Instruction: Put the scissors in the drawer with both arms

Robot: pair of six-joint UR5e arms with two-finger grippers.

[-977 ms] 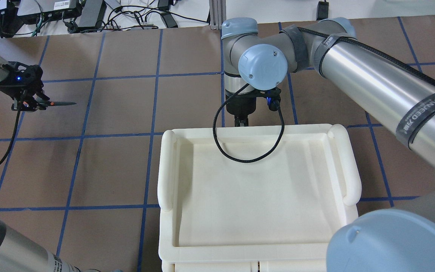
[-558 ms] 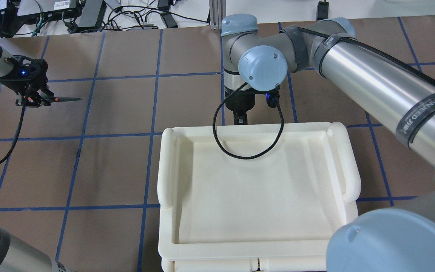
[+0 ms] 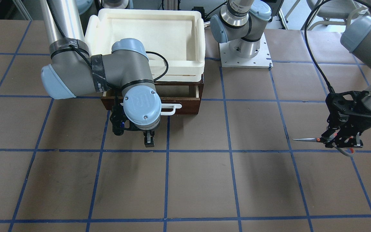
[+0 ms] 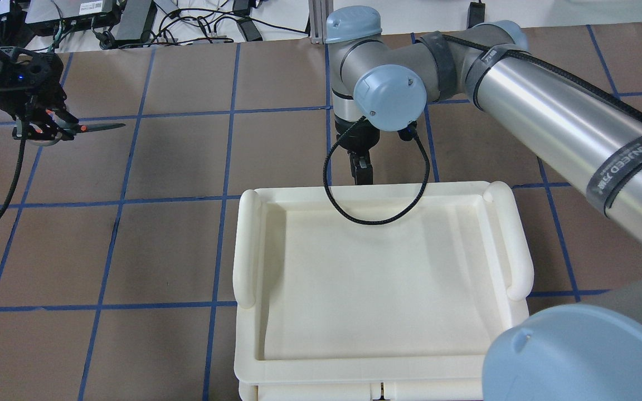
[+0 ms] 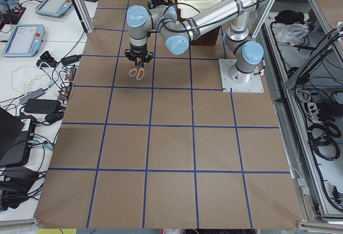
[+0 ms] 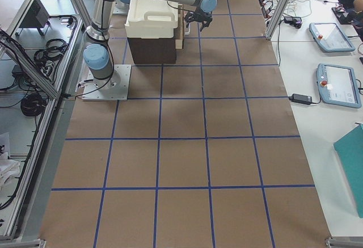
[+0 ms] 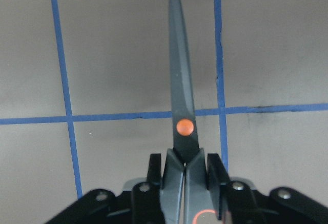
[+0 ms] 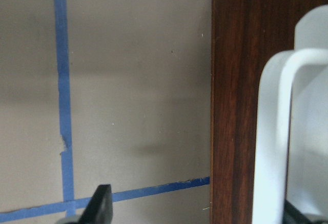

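My left gripper (image 3: 337,141) is shut on the scissors (image 3: 305,139) near their pivot and holds them level above the table, blades pointing toward the table's middle. They also show in the overhead view (image 4: 98,127) and the left wrist view (image 7: 182,96). The dark brown drawer (image 3: 188,104) sits under the cream tray, pulled out a little, with its white handle (image 3: 171,109) on the front. My right gripper (image 3: 149,141) hangs just in front of the drawer, open and hooked on its handle. In the right wrist view one finger (image 8: 102,206) is at the left, with the handle (image 8: 274,131) and drawer front (image 8: 236,106) at the right.
A cream-white plastic tray (image 4: 246,250) sits on top of the drawer cabinet. My right wrist's black cable (image 4: 377,220) loops over the tray's far rim. The left arm's base plate (image 3: 245,59) stands beside the cabinet. Cables and electronics (image 4: 103,16) lie beyond the table's far edge.
My left gripper has moved farther from the robot with the scissors still in it. My right gripper has drawn back from the tray's edge, pulling the drawer front along by its handle.
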